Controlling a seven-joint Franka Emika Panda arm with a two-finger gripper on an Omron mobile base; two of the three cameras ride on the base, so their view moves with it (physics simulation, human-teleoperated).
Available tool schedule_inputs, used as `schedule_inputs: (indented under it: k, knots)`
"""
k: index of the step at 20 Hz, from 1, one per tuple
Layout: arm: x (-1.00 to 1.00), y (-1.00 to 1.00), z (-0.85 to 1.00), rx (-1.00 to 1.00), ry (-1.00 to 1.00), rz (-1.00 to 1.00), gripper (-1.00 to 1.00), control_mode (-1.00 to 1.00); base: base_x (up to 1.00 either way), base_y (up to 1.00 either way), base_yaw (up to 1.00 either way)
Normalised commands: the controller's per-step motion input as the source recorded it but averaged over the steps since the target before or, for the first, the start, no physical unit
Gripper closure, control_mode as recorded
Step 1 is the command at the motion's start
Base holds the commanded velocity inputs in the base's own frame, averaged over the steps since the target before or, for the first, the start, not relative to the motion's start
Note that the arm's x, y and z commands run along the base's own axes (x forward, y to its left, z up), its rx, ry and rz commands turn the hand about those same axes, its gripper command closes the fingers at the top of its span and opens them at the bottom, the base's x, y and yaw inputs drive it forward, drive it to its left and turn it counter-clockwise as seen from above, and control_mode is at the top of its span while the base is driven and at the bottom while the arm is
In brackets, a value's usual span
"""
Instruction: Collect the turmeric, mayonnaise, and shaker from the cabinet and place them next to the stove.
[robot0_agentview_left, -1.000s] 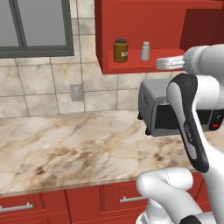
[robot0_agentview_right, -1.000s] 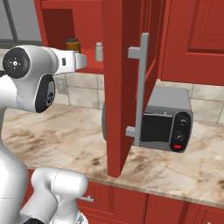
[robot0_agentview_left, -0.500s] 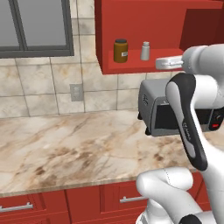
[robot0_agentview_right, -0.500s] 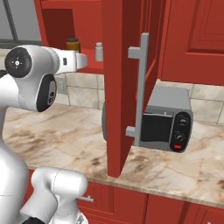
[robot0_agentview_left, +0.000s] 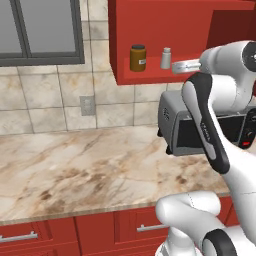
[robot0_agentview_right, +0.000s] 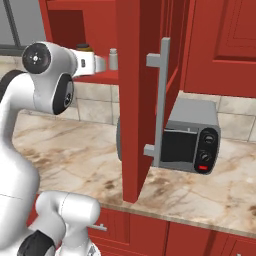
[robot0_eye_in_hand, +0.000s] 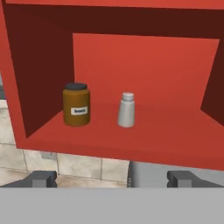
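Holding turmeric (robot0_eye_in_hand: 76, 105) and shaker (robot0_eye_in_hand: 126, 110) side by side: cabinet (robot0_eye_in_hand: 175, 131) shelf.

turmeric (robot0_agentview_right: 83, 46): largely hidden behind the arm in the right base view
label text (robot0_eye_in_hand: 79, 111): too small to read
toaster oven (robot0_eye_in_hand: 151, 174): below the claw, cut off by the grey band

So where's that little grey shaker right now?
The shaker stands upright on the cabinet shelf, just right of the turmeric in the hand view, above the toaster oven.
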Motion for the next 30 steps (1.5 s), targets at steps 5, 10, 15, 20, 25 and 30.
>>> schedule_inputs:
  k: [5, 10, 15, 20, 25, 30]
  knots:
    - [0.63, -0.1, 0.0, 0.0, 0.06, 0.0, -1.0, -1.0, 0.0, 0.0, 0.0]
    - [0.57, -0.17, 0.0, 0.0, 0.04, 0.0, -1.0, -1.0, 0.0, 0.0, 0.0]
    - [0.58, -0.18, 0.0, 0.0, 0.08, 0.0, -1.0, -1.0, 0.0, 0.0, 0.0]
    - [0.6, -0.08, 0.0, 0.02, 0.13, -0.01, -1.0, -1.0, 0.0, 0.0, 0.0]
    - [0.6, 0.0, 0.0, 0.0, 0.13, -0.01, -1.0, -1.0, 0.0, 0.0, 0.0]
    - [0.5, 0.0, 0.0, 0.0, 0.1, -0.01, -1.0, -1.0, 0.0, 0.0, 0.0]
